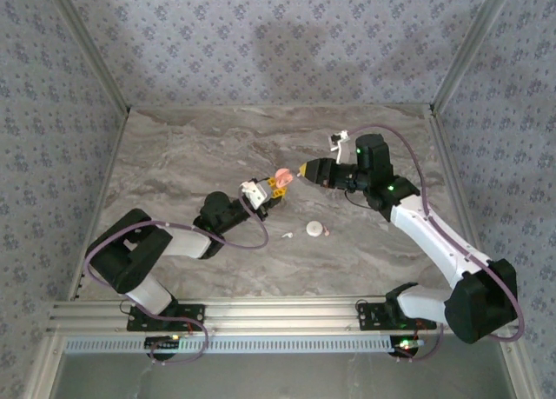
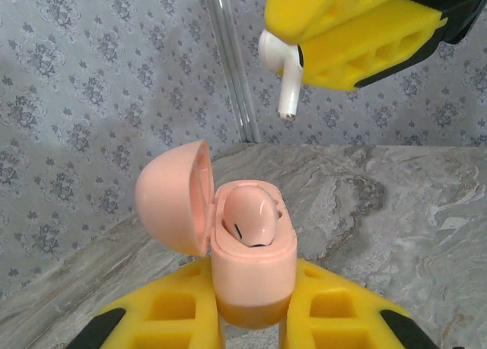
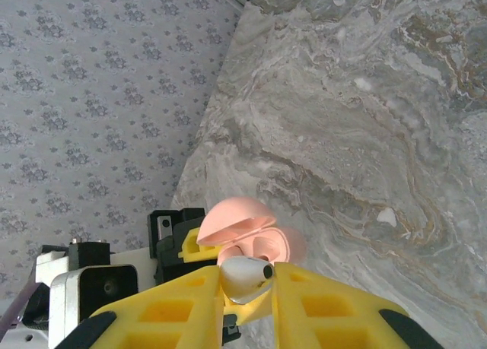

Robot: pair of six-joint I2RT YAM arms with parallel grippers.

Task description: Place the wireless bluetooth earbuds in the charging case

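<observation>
Holding the pink charging case (image 2: 251, 265) upright, the left gripper (image 1: 274, 187) presses its yellow fingers against the case's two sides, near table centre in the top view. Its lid (image 2: 173, 204) is hinged open and swung to 9 o'clock in the left wrist view.

Opposite it, the right gripper (image 3: 247, 284) pinches one white earbud (image 2: 283, 68) between its yellow fingertips. The rounded head is caught in the pads; the stem hangs free, pointing down. Seen from the left wrist, this earbud sits at 1 o'clock of the open case, above it and not touching. In the top view the right gripper points in from 3 o'clock, its tips just beside the case.

A second earbud (image 1: 287, 235) lies loose on the marble table (image 1: 174, 173), at 6 o'clock of the case and apart from both grippers. Near it, at its 3 o'clock, is a round white disc (image 1: 314, 230) with a small pink bit (image 1: 327, 232) at its 3 o'clock edge.
</observation>
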